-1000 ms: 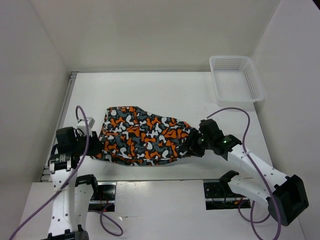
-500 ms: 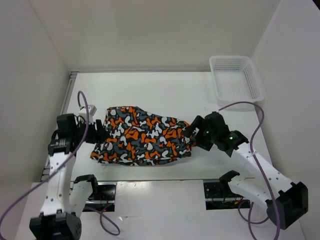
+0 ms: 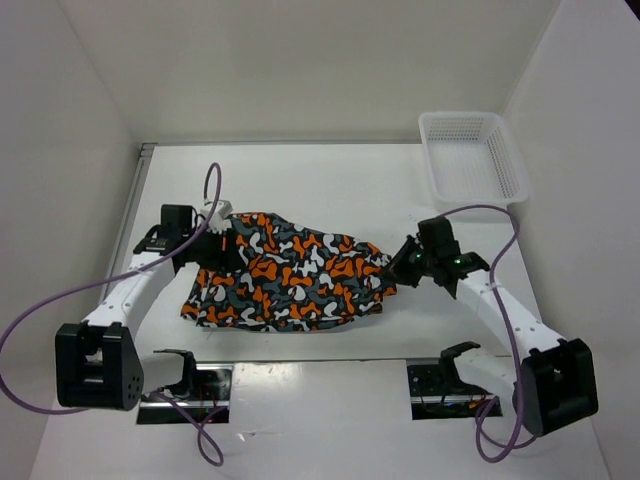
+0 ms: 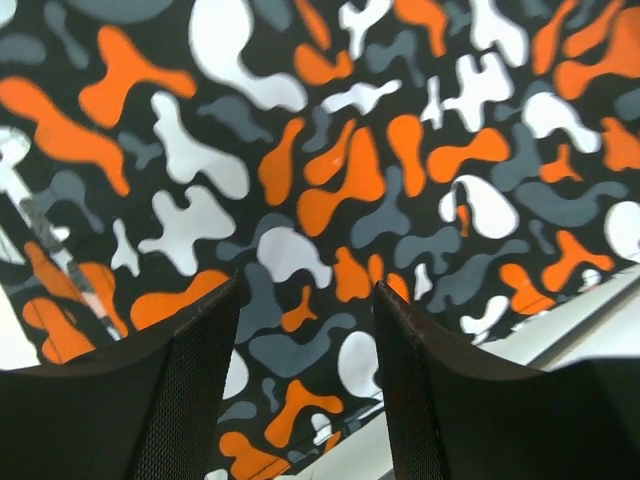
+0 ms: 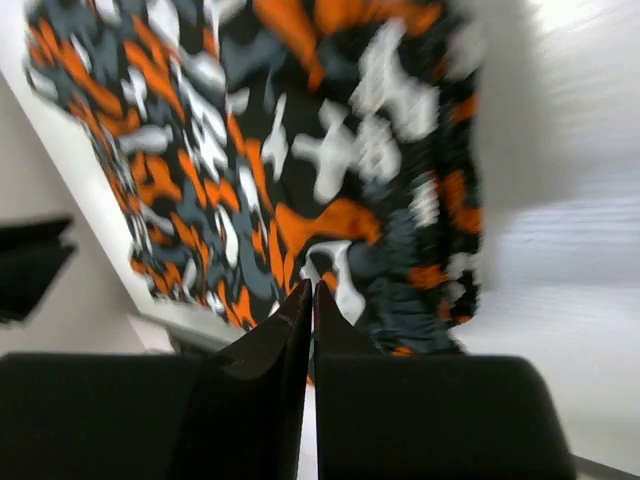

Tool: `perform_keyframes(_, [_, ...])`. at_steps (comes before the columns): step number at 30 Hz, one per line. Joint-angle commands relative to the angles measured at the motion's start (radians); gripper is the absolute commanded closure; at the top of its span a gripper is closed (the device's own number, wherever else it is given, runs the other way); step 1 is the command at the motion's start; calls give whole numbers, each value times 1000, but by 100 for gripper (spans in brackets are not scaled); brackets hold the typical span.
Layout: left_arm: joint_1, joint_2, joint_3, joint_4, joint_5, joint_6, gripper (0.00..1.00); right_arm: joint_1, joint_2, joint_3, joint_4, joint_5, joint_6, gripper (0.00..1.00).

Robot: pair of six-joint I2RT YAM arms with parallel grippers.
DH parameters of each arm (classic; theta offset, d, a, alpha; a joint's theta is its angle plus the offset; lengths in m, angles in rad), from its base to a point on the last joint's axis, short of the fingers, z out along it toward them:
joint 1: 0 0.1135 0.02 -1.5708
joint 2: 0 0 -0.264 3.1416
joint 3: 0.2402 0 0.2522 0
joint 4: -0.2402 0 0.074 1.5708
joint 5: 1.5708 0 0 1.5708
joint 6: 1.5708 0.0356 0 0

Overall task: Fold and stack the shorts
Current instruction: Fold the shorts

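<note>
orange-grey camo shorts (image 3: 290, 280) lie flat on table (image 3: 330, 185), centre-left. left gripper (image 4: 308, 288) is partly open over far-left corner. right gripper (image 5: 310, 287) at right edge, tips pressed together, no cloth seen btwn them. imo: pinch both ends evenly, lift low, fold w/o bunching.

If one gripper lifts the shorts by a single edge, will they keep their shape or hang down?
Probably hang limp: the shorts lie flat with wavy, uneven edges, like thin soft cloth. They look light, and pushing would likely bunch them.
</note>
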Motion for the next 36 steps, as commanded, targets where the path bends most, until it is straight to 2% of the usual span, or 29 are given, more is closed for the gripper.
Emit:
perform_keyframes(1, [8,12,-23,32,-46,4,37,122,32,-53,116,-16,30,95])
perform_keyframes(4, [48,23,-36,23,-46,4,37,253,133,-86,155,63,92,95])
perform_keyframes(9, [57,55,-33,23,-37,4,35,328,366,-86,164,201,116,100])
perform_keyframes(11, [57,79,-11,12,-37,4,35,328,385,-23,120,241,96,100])
perform_keyframes(14, [57,92,12,-9,-52,4,35,339,304,72,16,334,76,100])
perform_keyframes(16, [57,92,23,-20,-81,4,35,339,194,133,-31,376,67,94])
perform_keyframes(17, [57,92,23,-20,-82,4,34,330,160,143,-61,388,67,83])
perform_keyframes(19, [57,92,23,-20,-91,4,32,281,73,131,-61,388,67,71])
perform_keyframes(20, [57,104,23,-20,-100,4,32,258,48,117,-61,368,67,62])
perform_keyframes(21, [57,104,23,-20,-100,4,32,232,26,97,-61,335,67,37])
perform_keyframes(24, [57,153,23,-20,-169,4,31,132,-15,-1,-32,266,41,11])
perform_keyframes(25, [66,164,32,-49,-196,4,20,116,-15,-12,-20,246,30,6])
perform_keyframes(26, [66,173,43,-61,-263,4,17,106,3,-12,-11,227,30,3])
perform_keyframes(29, [87,182,43,-52,-292,4,6,106,98,-12,38,182,39,0])
perform_keyframes(36, [146,220,43,-42,-303,4,4,106,242,-46,139,153,30,1])
